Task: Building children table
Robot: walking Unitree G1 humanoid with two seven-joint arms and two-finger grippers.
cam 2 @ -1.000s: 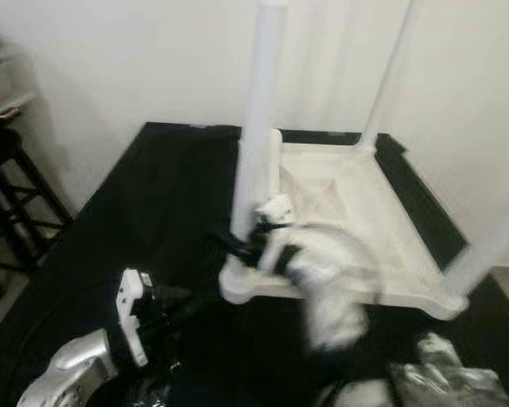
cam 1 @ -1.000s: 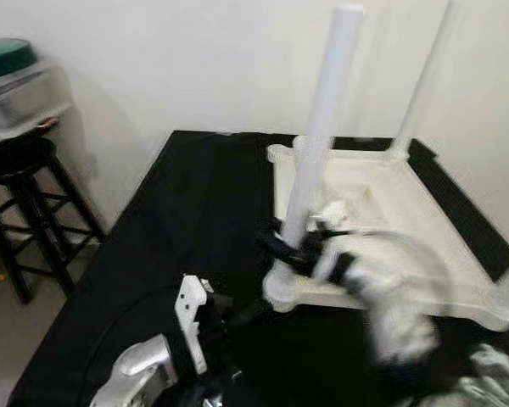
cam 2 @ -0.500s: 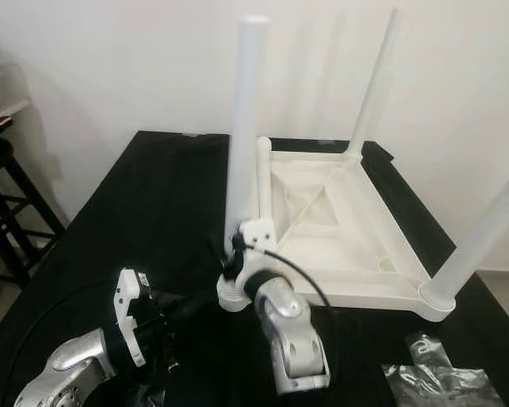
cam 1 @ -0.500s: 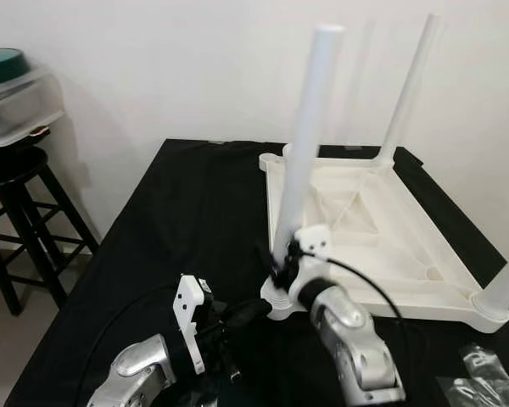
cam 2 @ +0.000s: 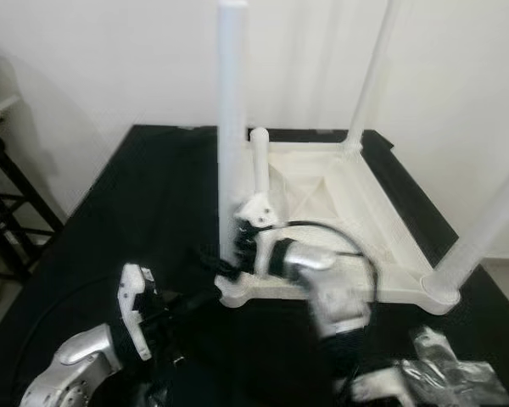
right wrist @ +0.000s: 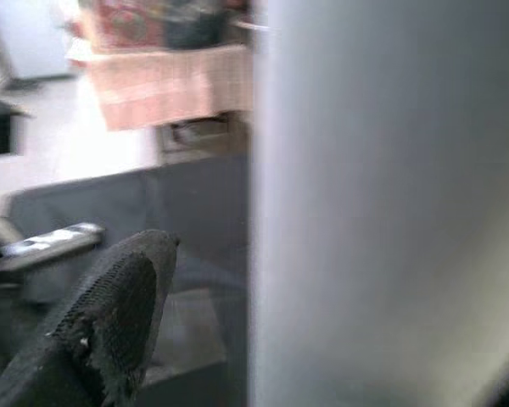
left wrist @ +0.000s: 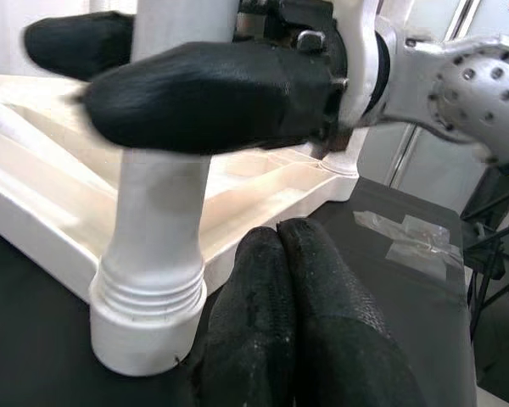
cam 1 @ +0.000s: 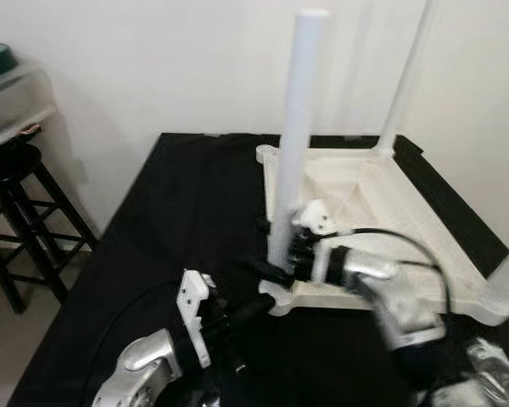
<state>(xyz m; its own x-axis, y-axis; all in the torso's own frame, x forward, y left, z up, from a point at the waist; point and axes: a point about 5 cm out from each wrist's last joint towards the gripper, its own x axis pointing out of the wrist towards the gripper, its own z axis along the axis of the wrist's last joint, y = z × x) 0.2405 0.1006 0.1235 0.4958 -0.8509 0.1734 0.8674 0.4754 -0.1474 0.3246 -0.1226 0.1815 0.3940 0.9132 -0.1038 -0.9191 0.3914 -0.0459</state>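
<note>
From the left eye view, the white children's table [cam 1: 382,229] lies upside down on the black-covered desk [cam 1: 187,220], with its legs pointing up; the nearest leg [cam 1: 293,136] stands upright in the corner socket closest to the robot. The right gripper [cam 1: 278,270] is open around the low part of that leg, just above the socket, its silver arm reaching in from the right. The left gripper [cam 1: 253,310] points at the socket's base from the near side, close beside it. A dark stool [cam 1: 21,212] stands off the desk's left edge, and crumpled clear plastic [cam 1: 492,360] lies on the desk at the right. In the left wrist view, the left gripper's two fingers [left wrist: 322,322] are pressed together with nothing between them, just short of the ribbed socket [left wrist: 148,318]. In the right wrist view, a black finger [right wrist: 110,322] sits beside the blurred white leg.
</note>
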